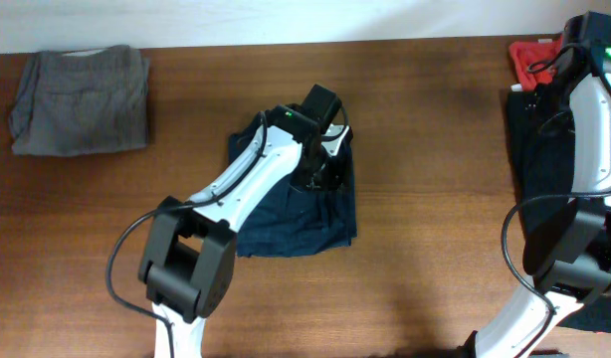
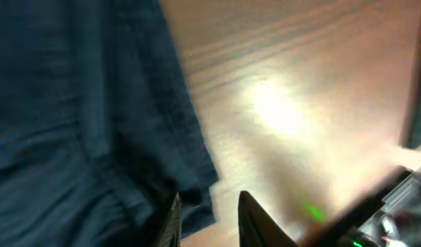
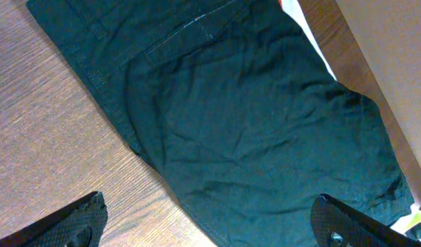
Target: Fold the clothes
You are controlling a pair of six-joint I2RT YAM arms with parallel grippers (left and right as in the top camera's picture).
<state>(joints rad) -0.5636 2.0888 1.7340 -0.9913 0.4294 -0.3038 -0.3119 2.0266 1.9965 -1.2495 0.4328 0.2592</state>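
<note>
Navy shorts (image 1: 320, 221) sit folded-ish in the middle of the counter (image 1: 435, 199), left tool (image 2: 212, 219) slightly apart at their edge pinching nothing, right tool (image 3: 212, 221) wide apart over the black garment (image 3: 265, 123) by the right edge, so I'd lift the left straight up or it'll drag the fold.

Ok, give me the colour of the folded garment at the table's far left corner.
The folded garment is grey, clearest in the overhead view.
</note>
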